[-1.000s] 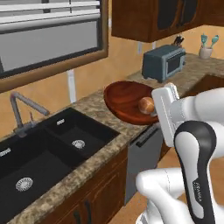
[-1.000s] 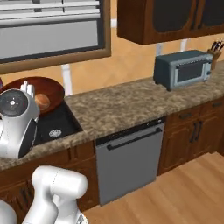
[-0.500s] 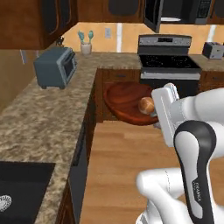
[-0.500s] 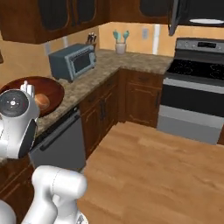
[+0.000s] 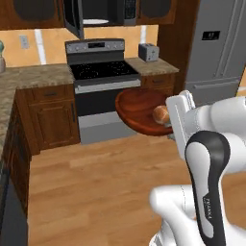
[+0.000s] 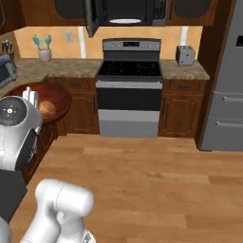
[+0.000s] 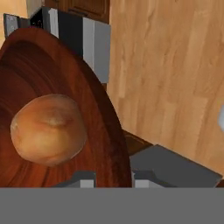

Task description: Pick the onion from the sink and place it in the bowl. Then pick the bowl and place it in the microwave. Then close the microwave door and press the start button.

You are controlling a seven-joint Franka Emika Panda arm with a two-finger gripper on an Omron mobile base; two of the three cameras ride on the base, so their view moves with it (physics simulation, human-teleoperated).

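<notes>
1. Kitchen, wood floor; stove ahead, microwave above it, door swung open.
2. Gripper pinches bowl rim, jaws pressed on it.
3. Onion sits in bowl, just beyond fingertips.
4. Microwave lies up and ahead of gripper, well apart; bowl must rise.

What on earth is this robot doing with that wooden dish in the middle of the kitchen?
The robot's end effector is shut on the rim of the bowl, holding it up in the air over the wooden floor. The onion sits inside the bowl. Ahead, above the stove, the microwave has its door swung open, so the bowl looks headed there.
</notes>
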